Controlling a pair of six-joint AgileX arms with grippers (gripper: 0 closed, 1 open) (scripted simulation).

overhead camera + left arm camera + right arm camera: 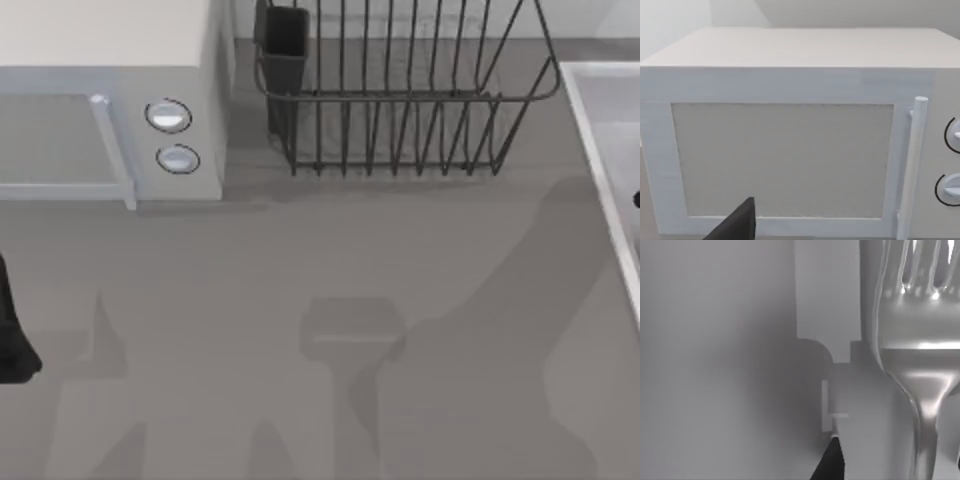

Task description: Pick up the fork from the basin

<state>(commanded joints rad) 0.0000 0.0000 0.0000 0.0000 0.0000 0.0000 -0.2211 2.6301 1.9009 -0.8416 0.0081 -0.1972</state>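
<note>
Left arm [14,330] parked at table's left edge — idle.

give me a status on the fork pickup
Left claw parked facing white microwave. Right claw close above shiny silver metal fork in pale grey basin. Nothing blocking.

The left arm [12,325] appears as a matte black, angular mass with no visible markings, cables or screws; in the left wrist view one black finger [737,225] of that arm is a flat, wedge-shaped blade with a straight edge; in the right wrist view a black finger [831,462] tapers to a narrow, pointed tip, plain and unmarked.
</note>
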